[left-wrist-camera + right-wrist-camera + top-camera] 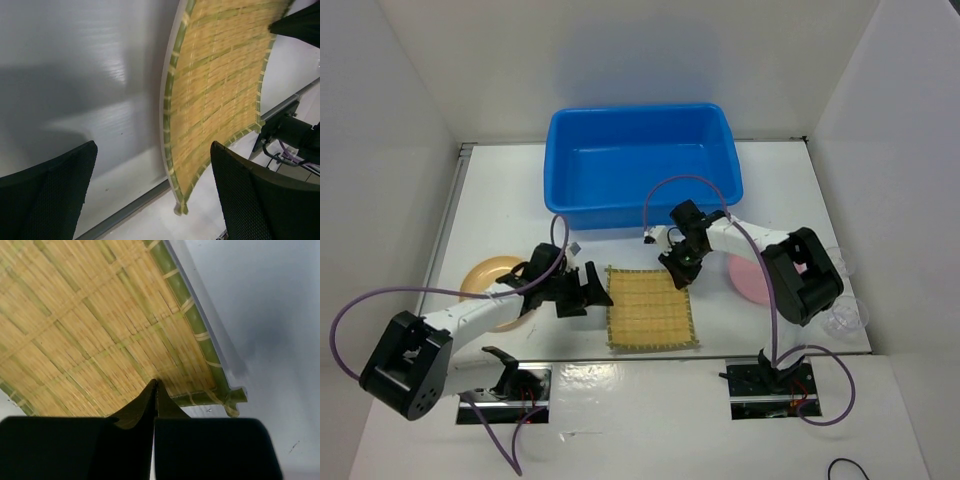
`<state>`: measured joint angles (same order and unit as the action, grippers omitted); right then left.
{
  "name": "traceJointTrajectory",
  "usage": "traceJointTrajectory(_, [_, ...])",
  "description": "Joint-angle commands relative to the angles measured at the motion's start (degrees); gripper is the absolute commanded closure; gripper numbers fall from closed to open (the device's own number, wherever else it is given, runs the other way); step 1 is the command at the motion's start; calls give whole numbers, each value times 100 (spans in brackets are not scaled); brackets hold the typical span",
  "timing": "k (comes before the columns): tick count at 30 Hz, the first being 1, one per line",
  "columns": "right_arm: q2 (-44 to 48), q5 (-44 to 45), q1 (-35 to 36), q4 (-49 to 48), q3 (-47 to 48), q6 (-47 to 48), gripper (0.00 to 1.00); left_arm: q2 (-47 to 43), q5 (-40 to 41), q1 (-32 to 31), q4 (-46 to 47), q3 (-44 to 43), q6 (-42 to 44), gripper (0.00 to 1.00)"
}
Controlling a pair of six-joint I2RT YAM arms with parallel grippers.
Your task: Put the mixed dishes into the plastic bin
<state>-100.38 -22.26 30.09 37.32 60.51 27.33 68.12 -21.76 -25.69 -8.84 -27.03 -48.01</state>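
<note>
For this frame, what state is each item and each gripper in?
plastic bin, upright, empty.
bamboo mat, lying on the table, outside the bin.
tan-orange plate, on the table, partly under the left arm.
pink plate, on the table, partly behind the right arm.
left gripper, open, beside the mat.
right gripper, shut at the mat's corner; grip unclear.

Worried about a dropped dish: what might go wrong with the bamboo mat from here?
The right gripper is shut at the bamboo mat's far right corner, with no mat visible between its tips; it may have missed, or hold a sliver that slips.
Lifted by one corner, the mat could droop and catch the plastic bin's near wall.
</note>
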Motion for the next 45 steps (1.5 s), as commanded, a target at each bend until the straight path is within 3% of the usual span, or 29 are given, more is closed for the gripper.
traceJointTrajectory(1, [-447, 864, -3, -454, 4, -44, 100, 192, -302, -23, 628, -31, 134, 0])
traceJointTrajectory(15, [-448, 802, 50, -454, 5, -44, 100, 1915, -1085, -506, 2772, 40, -296, 0])
traceJointTrajectory(17, [-448, 802, 50, -454, 5, -44, 100, 1916, -1085, -507, 2826, 40, -375, 5])
traceJointTrajectory(21, [-448, 855, 50, -454, 5, -44, 100, 1540, -945, -507, 2810, 101, -490, 23])
traceJointTrajectory(25, [-448, 1021, 50, -454, 5, -44, 100, 976, -699, -507, 2520, 101, -490, 56])
traceJointTrajectory(26, [-448, 1022, 50, -454, 5, -44, 100, 880, -585, -507, 2397, 31, -490, 74])
traceJointTrajectory(30, [-255, 1101, 50, -506, 5, -44, 100, 457, -479, -560, 1861, -154, -402, 100])
traceJointTrajectory(36, [447, 339, -817, -120, 154, 79, 100, -429, -242, -560, 824, -627, -402, 100])
traceJointTrajectory(39, [1632, -260, -1521, -41, 102, 79, 100, -1124, -127, -560, 86, -1023, -210, 100])
traceJointTrajectory(41, [2517, 97, -1523, -41, -12, 27, 100, -1476, -127, -507, -282, -1514, 71, 100])
traceJointTrajectory(45, [3725, 1248, -1523, 109, -83, -421, 100, -1144, -547, -68, -882, -2779, 458, 100])
